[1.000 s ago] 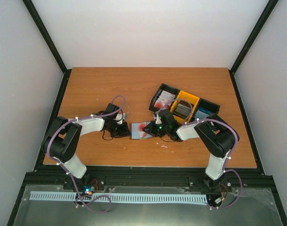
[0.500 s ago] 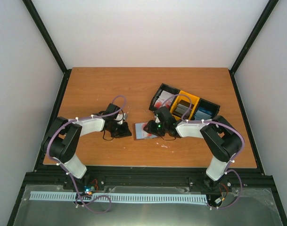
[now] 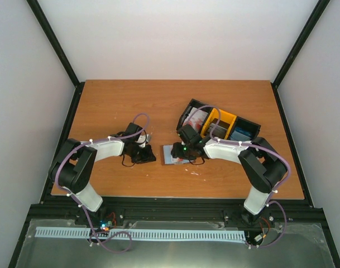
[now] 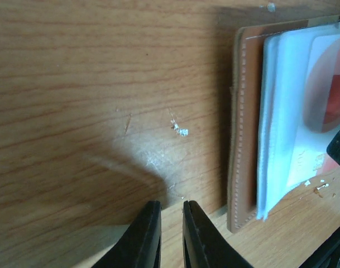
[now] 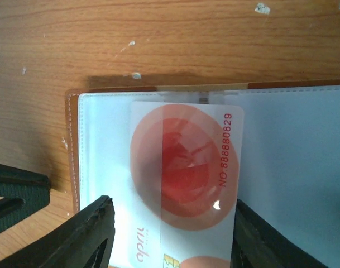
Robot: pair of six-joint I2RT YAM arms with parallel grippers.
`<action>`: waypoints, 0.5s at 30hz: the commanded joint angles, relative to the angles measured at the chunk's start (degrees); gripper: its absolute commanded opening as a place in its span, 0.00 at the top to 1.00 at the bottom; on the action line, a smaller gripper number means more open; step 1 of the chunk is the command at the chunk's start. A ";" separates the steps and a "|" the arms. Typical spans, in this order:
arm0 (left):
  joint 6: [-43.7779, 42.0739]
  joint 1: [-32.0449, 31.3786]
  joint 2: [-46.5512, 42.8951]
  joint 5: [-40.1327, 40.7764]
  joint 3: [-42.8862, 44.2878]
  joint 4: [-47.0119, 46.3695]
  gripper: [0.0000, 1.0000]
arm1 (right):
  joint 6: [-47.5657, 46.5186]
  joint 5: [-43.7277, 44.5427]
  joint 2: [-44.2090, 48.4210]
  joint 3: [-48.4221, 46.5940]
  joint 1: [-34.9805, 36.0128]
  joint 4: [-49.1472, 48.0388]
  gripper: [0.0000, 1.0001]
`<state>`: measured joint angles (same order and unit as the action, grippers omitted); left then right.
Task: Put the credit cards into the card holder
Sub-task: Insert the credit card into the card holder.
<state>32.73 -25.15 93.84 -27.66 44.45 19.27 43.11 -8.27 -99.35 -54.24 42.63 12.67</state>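
Note:
The brown card holder lies open on the table between my two grippers, pale lining up. A white credit card with red circles lies flat on that lining, its far half under a clear sleeve. My right gripper hangs just above it, open, one finger on each side of the card and neither touching it. My left gripper sits over bare wood just left of the holder's leather edge, its fingers almost together with nothing between them. The same card shows at the right edge of the left wrist view.
Three joined bins stand behind the right arm: a black one with white and red cards, a yellow one with dark grey cards, and a black one with blue cards. Small white specks dot the wood around the holder.
My right gripper has gone from shut to partly open, letting go of the white and red card, and has shifted a little left over the holder. The left arm has stayed put.

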 commanded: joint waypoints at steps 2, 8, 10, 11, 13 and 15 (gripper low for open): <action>0.14 -0.34 -1.11 0.81 -0.50 -0.36 0.86 | -0.89 4.57 1.74 -1.89 1.05 5.94 0.45; 0.09 -0.33 -1.51 -0.08 -0.41 -1.11 0.84 | -0.53 6.77 0.85 -3.38 1.23 8.72 0.52; -0.07 -0.34 -1.59 -0.79 -0.45 -1.56 0.83 | -0.73 5.25 -0.17 -3.52 1.39 7.85 0.57; -0.19 -0.34 -1.56 -1.42 -0.36 -1.90 0.82 | -0.87 4.67 -0.66 -3.65 1.50 7.55 0.59; -0.25 -0.32 -1.49 -2.23 0.00 -2.34 0.80 | -0.96 3.76 -1.36 -3.79 1.66 7.10 0.62; -0.34 -0.34 -1.17 -2.95 0.45 -2.82 0.80 | -1.25 3.09 -1.82 -3.99 1.66 6.86 0.64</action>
<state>32.67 -25.17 93.56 -28.80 44.27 18.37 42.35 -4.49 -99.70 -56.97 43.53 19.49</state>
